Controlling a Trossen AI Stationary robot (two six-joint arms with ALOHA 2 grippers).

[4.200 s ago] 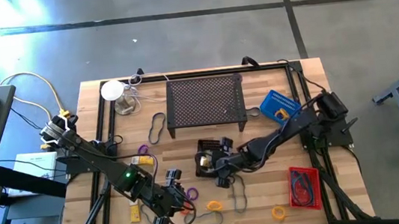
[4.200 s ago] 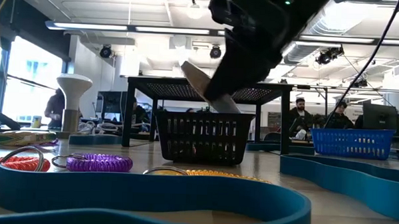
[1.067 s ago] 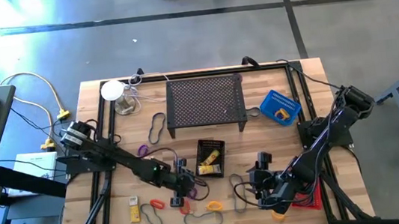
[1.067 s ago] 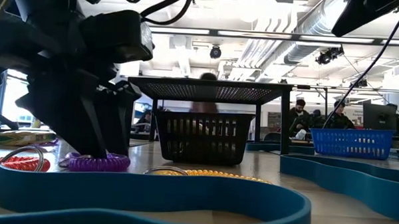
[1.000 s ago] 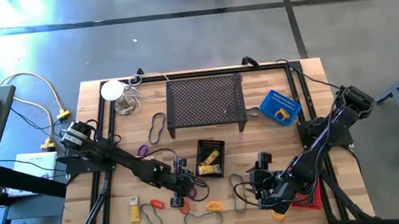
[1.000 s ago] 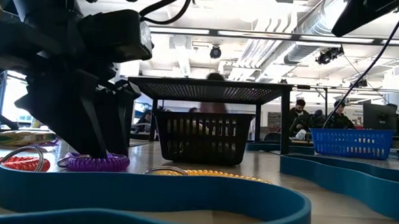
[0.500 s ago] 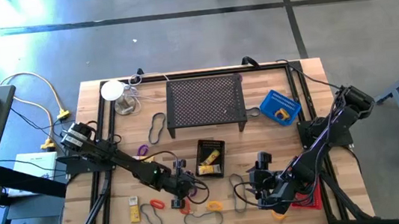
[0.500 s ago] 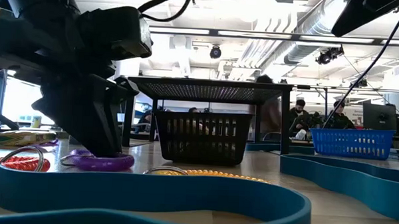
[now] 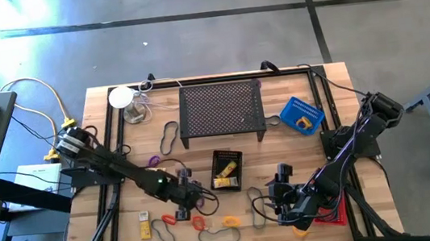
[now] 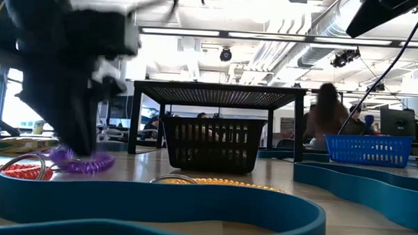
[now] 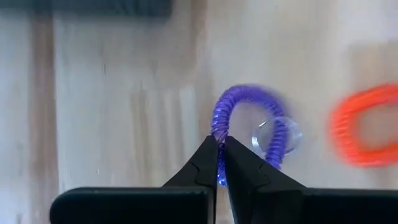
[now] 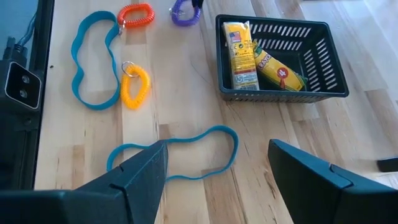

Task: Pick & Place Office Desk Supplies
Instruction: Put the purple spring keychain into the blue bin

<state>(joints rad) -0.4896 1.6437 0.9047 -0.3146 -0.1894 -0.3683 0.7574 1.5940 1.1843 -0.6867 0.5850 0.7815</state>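
Over on the left half of the table, the left gripper (image 11: pixel 219 163) has its fingers pressed together on the coil of a purple ring (image 11: pixel 249 124), pinching one strand near the edge rather than spanning the whole loop — a sensible hold for something springy that lies flat on the wood. From the low view the ring (image 10: pixel 82 160) looks tilted, one side just clear of the table, so I'd judge the lift is only beginning. An orange ring (image 11: pixel 364 127) lies just beside it, untouched, and a yellow packet (image 9: pixel 144 225) sits apart near the left edge. Further right stands the black basket (image 12: pixel 323 59) with two yellow packets (image 12: pixel 239 56) already inside, which is probably where sorted items go, though I can't say which bin suits the ring. Blue rubber bands (image 12: pixel 186 149) sprawl on the wood in front of it, with a yellow ring (image 12: pixel 135 87) nearby. On the right, the right gripper (image 12: pixel 217 180) hangs well above the table with fingers spread wide, holding nothing — waiting, it seems.
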